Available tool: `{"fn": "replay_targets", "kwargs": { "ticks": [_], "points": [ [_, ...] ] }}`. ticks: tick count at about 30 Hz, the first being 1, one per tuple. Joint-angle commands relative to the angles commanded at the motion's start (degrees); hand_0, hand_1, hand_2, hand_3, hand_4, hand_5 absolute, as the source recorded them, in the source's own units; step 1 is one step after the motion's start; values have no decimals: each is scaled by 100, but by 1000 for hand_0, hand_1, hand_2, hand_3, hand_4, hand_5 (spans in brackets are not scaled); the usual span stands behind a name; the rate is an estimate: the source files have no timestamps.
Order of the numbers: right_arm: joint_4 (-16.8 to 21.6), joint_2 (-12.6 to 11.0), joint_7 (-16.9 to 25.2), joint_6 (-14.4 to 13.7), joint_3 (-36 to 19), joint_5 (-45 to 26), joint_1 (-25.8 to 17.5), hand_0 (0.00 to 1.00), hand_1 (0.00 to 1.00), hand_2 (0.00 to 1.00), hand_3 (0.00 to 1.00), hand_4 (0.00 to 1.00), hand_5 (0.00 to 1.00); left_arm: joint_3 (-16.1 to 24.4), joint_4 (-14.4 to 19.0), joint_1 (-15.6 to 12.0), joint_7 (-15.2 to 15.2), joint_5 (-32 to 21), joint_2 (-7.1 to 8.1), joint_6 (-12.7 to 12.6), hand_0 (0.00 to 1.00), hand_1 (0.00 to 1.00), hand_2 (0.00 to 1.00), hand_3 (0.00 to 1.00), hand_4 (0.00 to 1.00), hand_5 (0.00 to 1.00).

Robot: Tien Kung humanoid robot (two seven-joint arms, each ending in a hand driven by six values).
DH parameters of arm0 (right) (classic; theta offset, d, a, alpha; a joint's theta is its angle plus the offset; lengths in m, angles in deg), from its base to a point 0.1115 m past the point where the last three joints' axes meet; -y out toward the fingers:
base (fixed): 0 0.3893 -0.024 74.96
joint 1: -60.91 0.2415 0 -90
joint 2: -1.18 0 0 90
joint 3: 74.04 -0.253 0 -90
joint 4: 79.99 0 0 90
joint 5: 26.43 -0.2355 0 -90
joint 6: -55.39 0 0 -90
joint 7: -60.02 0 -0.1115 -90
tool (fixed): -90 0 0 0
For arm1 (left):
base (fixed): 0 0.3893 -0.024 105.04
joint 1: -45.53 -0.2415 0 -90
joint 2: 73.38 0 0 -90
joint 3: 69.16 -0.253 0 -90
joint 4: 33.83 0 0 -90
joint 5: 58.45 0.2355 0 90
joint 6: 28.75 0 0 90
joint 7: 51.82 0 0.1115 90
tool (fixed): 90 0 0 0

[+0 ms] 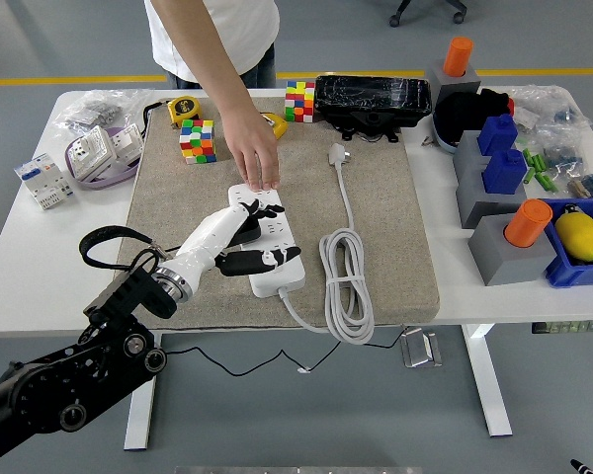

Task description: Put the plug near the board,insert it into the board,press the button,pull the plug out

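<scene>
One plug (245,228), one board (269,245)

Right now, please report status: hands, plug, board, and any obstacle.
Left hand holds black plug, over white power strip. Right hand out of view. Person's hand presses strip's far end, close to the plug.

- One cam only: head view, high on robot's side, looking fwd and down.
- Mid-range; whole white table (20,259) in frame, near edge low, floor beyond far edge.
- No 2nd view to overlap.
</scene>
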Motion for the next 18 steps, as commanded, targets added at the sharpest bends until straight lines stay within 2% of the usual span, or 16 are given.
{"fn": "replay_targets", "kwargs": {
  "ticks": [4, 10, 11, 16, 17, 18],
  "points": [
    [-6, -9, -1, -2, -7, 6, -13, 597, 620, 617, 545, 926, 479, 47, 183, -31, -23, -17, 48, -14, 728, 781, 763, 779, 897, 603],
    [1, -11, -2, 0, 4, 13, -17, 597, 620, 617, 545, 926, 479, 143, 762, -120, 35, -182, 193, 109, 717, 762, 752, 770, 898, 604],
    [2, -11, -3, 0, 5, 14, -16, 596, 620, 617, 546, 926, 479, 155, 865, -134, 73, -226, 216, 168, 366, 529, 613, 757, 900, 586],
    [-2, -14, -7, 3, 19, 10, -7, 596, 620, 617, 546, 926, 479, 184, 1388, -174, 613, -495, 322, 772, 366, 529, 613, 757, 900, 586],
    [-2, -14, -7, 4, 20, 9, -6, 595, 619, 616, 546, 926, 479, 185, 1432, -176, 703, -500, 328, 869, 169, 201, 256, 704, 827, 306],
    [-2, -13, -7, 4, 18, 10, -5, 595, 619, 616, 546, 926, 479, 183, 1481, -176, 811, -455, 334, 982, 169, 201, 256, 704, 827, 306]
  ]
}}
